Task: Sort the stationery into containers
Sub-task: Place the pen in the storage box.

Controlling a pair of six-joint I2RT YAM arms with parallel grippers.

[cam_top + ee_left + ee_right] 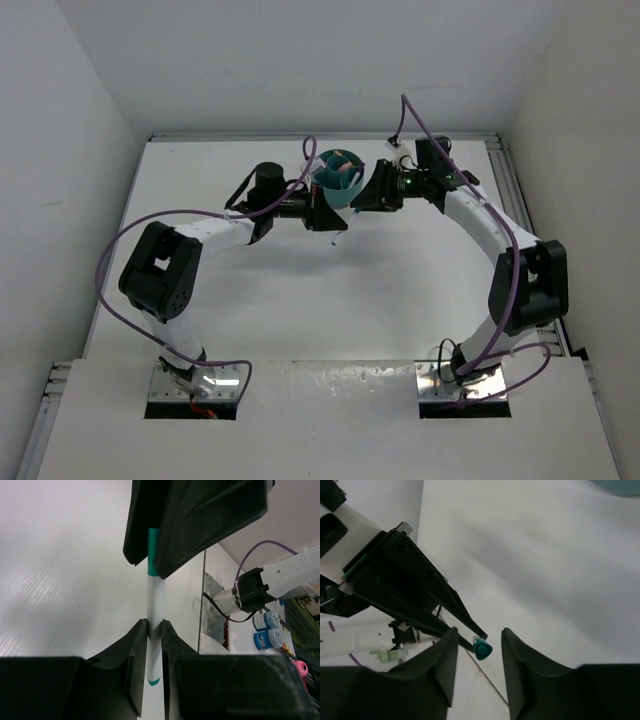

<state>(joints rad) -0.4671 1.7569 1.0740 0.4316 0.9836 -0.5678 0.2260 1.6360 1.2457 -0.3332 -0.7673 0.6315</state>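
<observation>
Stationery in hand: white pen (155, 600) with a teal end, running top to bottom through the middle of the left wrist view, with the white tabletop (300, 300) behind it.
Left gripper (154, 624): closed together on the pen's white barrel. One black finger (136, 650) presses it from each side, at the lower middle of that view.
Right gripper (480, 631): fingers apart. The pen's teal end sits in the gap between them, low in the middle of the right wrist view, and appears to touch neither finger. In the left wrist view this gripper's black body fills the upper middle and covers part of the teal end.
Meeting point: in the top view the two grippers face each other tip to tip in the upper centre, the left one coming from the left of the frame and the right one from the right.
Teal cup (338, 192): upper centre of the top view, just above and between the two grippers. Its inner dividers are visible.
Cup contents: orange-pink item (342, 163) in a far compartment, too small to name.
Pen against cup: the pen is outside the cup, just below it in the top view.
Cables: purple cables (130, 240) loop out from both arms.
Background: blue-lidded tubs (267, 630) at the right edge of the left wrist view, beyond the table edge.
</observation>
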